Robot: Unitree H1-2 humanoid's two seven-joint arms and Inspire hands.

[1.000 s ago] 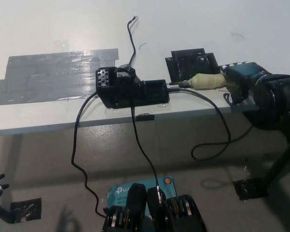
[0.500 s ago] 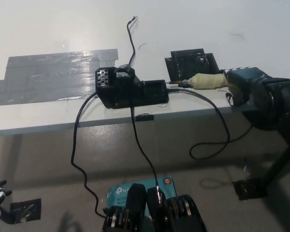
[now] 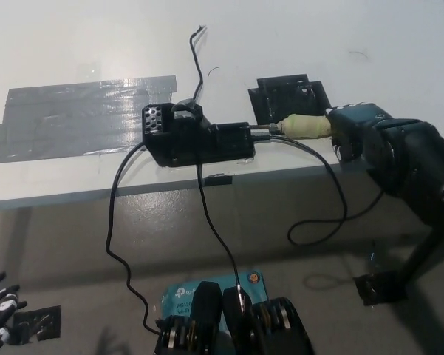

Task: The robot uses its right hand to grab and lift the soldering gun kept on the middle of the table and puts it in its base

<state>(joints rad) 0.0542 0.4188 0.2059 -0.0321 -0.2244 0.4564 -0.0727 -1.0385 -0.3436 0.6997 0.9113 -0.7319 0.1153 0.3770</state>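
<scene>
The soldering gun (image 3: 321,126) has a cream taped handle, and its metal tip points left. My black right hand (image 3: 399,151) is shut on its handle at the table's right front. The tip meets the right end of the black base (image 3: 199,140), which stands near the table's front edge in the middle. The gun's black cord (image 3: 332,214) loops down below the table edge. My white left hand (image 3: 1,319) rests at the lower left, below the table, fingers apart and holding nothing.
Grey tape (image 3: 74,118) covers a wide patch of the white table (image 3: 295,37) at the left. A black square patch (image 3: 287,96) lies behind the gun. Black cables (image 3: 118,229) hang from the base toward the floor. A black foot (image 3: 384,287) stands at the lower right.
My right hand has carried the soldering gun leftward, its tip still at the base's right end. The whole picture has shifted slightly. My left hand shows a little more.
</scene>
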